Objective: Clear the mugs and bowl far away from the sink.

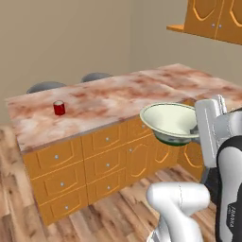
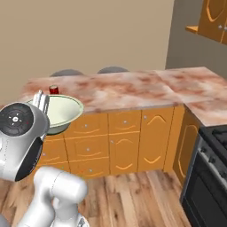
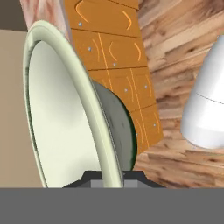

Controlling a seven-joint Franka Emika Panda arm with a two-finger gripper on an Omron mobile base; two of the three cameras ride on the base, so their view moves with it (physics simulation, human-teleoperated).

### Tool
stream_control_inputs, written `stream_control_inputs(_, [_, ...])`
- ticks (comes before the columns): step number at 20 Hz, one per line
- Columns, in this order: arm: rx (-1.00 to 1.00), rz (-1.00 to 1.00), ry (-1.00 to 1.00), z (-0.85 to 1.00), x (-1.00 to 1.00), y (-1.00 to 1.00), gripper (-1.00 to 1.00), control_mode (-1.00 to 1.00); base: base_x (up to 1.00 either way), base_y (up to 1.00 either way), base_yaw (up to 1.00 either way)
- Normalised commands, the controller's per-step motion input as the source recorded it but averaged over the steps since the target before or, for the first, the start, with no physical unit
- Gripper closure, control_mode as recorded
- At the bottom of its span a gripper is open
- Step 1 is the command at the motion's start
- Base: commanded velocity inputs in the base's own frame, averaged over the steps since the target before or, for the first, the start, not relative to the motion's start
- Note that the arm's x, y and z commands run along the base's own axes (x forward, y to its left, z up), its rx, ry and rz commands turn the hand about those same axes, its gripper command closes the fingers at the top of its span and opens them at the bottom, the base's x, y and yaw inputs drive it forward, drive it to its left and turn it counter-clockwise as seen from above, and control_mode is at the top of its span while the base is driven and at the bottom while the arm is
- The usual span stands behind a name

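Counter (image 1: 118,97): spanning both base views as a pink-marbled top over orange drawers (image 2: 124,137), carrying the red can.
Stove (image 2: 213,164): standing dark at the right edge of the right base view, apart from the work.
Stools (image 1: 47,86): showing as two grey rounded tops behind the far edge of the counter.
Bowl (image 1: 170,120): hanging in the air in front of the counter edge, off the marble, tilted slightly; cream inside, greenish rim and dark green underside; holding nothing, as far as its inside shows.
Gripper (image 3: 113,177): pinching the bowl's rim, one tip on each side of the wall, pressed nearly together on it.
Red can (image 1: 59,108): standing upright on the counter near its left end, well apart from the bowl; contents too small to tell.
Step in hand: judging from the lifted bowl, carrying it across to a resting place on the counter.
Next move: probably calling for swinging the bowl over bare marble, levelling it, lowering until the base is touching, then spreading the tips.
Risk: holding a wide bowl by a thin rim only, so possibly slipping or swinging; also needing room beside the red can so as not to be knocking it.
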Motion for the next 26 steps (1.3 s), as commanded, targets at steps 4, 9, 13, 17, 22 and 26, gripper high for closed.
stream_control_inputs(4, [0.00,0.00,0.00,0.00,0.00,0.00,1.00,1.00,1.00,-0.74,0.26])
stream_control_inputs(9, [0.00,0.00,0.00,0.00,0.00,0.00,1.00,1.00,0.98,-0.31,0.15])
stream_control_inputs(13, [0.00,0.00,0.00,0.00,0.00,0.00,1.00,1.00,0.70,-0.07,0.22])
stream_control_inputs(17, [0.00,0.00,0.00,0.00,0.00,0.00,1.00,1.00,0.28,0.00,0.26])
stream_control_inputs(22, [0.00,0.00,0.00,0.00,0.00,0.00,1.00,1.00,0.30,-0.13,0.30])
stream_control_inputs(26, [0.00,0.00,0.00,0.00,0.00,0.00,1.00,1.00,0.78,-0.41,0.23])
